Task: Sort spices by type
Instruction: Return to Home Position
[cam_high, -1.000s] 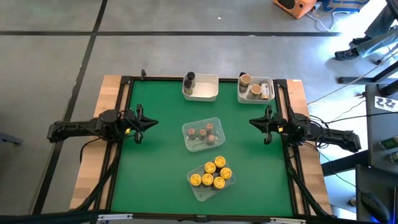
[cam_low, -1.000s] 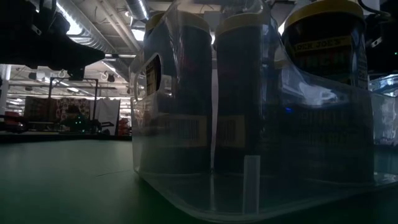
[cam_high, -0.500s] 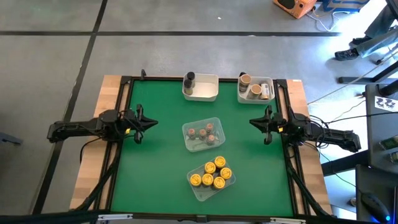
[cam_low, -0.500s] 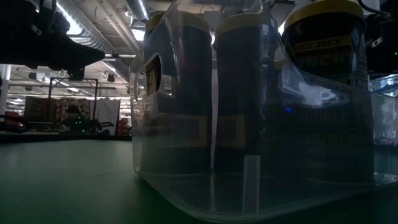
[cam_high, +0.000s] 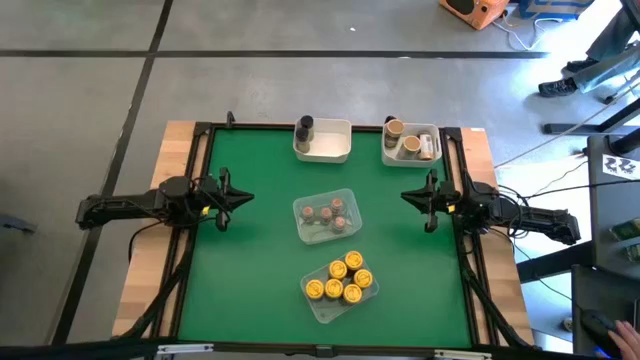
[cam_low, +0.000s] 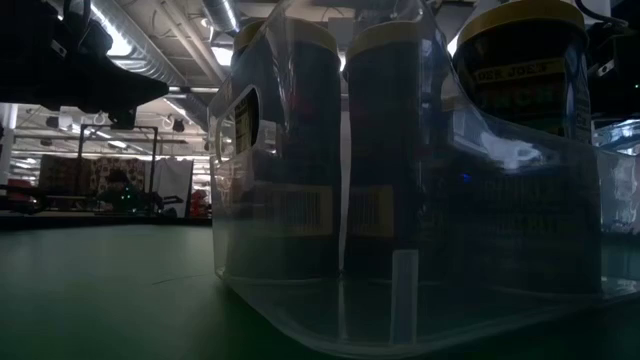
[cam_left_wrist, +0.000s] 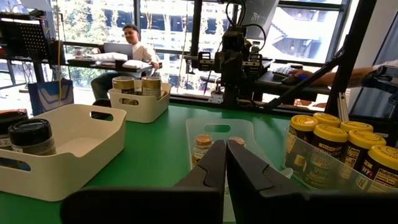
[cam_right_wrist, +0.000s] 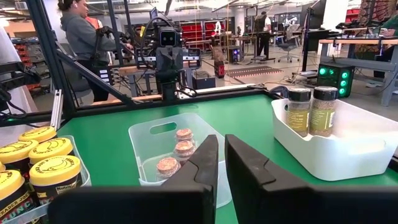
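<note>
My left jaws are narrow and empty at the tabletop (cam_high: 250, 270) left edge; my right jaws likewise at the right edge. Yellow-lidded jars (cam_high: 340, 278) share one clear tray (cam_high: 322, 308).

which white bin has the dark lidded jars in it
The left white bin in the high view: dark-lidded jars stand at its left end. The right white bin holds tan-lidded jars.

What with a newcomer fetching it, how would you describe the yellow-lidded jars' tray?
On the green table, two clear trays sit along the middle. Take the tray farther from the white bins. Its jars have yellow lids; the neighbour's are reddish-brown.
</note>
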